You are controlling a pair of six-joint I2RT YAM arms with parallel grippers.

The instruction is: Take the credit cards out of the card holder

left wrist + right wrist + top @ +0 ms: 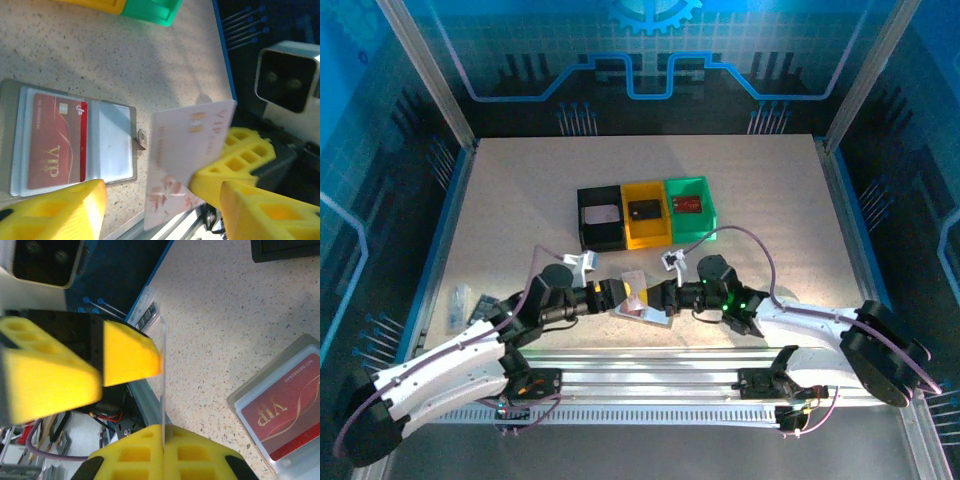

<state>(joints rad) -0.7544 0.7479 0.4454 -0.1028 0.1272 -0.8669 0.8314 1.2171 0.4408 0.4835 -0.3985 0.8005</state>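
Right gripper point(163, 434): pinching pale card point(190, 145), lifted above holder point(10, 140). Left gripper point(162, 200): spread wide beside the pale card. Red card point(55, 145) still sleeved.

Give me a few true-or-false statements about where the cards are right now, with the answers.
1. A red VIP card sits inside the card holder. True.
2. The card holder is folded shut. False: it lies open on the table.
3. The right fingers pinch a pale VIP card. True.
4. The green bin holds nothing. False: a red card lies in it.
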